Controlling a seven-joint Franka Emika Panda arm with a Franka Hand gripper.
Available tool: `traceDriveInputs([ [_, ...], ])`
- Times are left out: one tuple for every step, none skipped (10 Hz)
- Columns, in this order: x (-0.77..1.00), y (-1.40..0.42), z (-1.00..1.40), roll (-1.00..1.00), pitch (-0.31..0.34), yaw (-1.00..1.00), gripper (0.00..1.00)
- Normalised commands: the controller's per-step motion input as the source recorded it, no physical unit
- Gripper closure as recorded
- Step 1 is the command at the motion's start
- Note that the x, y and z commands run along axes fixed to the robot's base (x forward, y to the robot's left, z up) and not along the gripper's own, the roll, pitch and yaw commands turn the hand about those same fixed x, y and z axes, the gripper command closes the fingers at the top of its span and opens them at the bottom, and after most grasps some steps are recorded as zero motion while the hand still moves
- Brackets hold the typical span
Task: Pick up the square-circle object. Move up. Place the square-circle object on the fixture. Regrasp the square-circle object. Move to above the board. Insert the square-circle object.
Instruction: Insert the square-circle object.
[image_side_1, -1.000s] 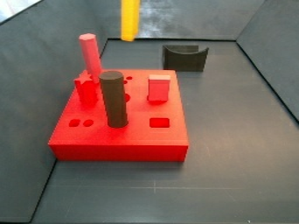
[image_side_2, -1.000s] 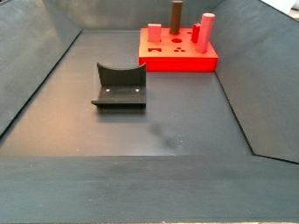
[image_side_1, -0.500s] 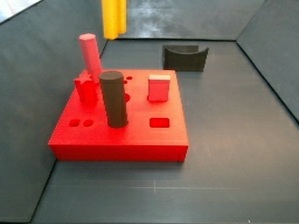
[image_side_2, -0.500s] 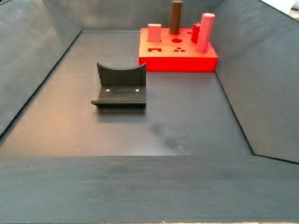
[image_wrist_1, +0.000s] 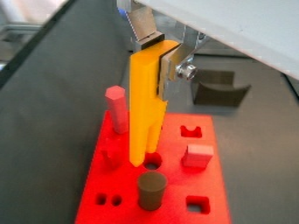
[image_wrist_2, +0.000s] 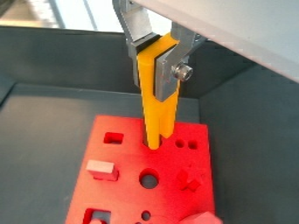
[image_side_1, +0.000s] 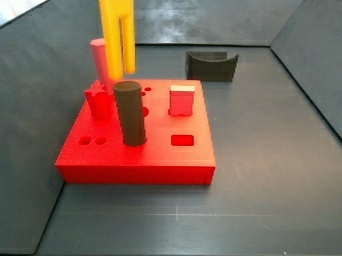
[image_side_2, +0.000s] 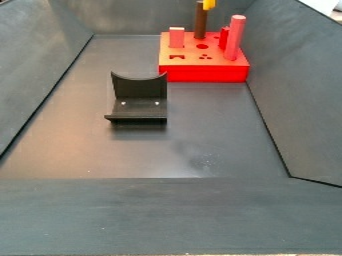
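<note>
While the gripper (image_wrist_2: 156, 45) clamps the square-circle object (image_wrist_2: 158, 101) upright | object hangs over the board (image_side_1: 134, 150), beside the pink-red peg (image_side_1: 102, 62) | fixture (image_side_2: 136, 98) well apart, bare.

Piece hanging upright over the board, fixture standing apart.

The gripper (image_wrist_2: 156, 44) holds the square-circle object (image_side_1: 116, 38) above the board (image_side_1: 147, 165), behind the cylinder (image_side_1: 128, 113); the tall peg (image_side_1: 100, 60) stands at its nine o'clock, the fixture (image_side_1: 211, 65) at three o'clock.
</note>
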Motion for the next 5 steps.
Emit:
traceDriveInputs([
  [-0.28,0.00,-0.21,-0.11,-0.113,-0.82,1.00],
  [-0.35,0.00,-0.11,-0.07,-0.089,-0.76,1.00],
  [-0.40,-0.02,-0.06,-0.04,-0.076,-0.71,1.00],
  [-0.47,-0.07,-0.06,0.00,-0.036,-0.64,1.00],
  [-0.36,-0.05,-0.18,0.00,-0.091,-0.68,1.00],
])
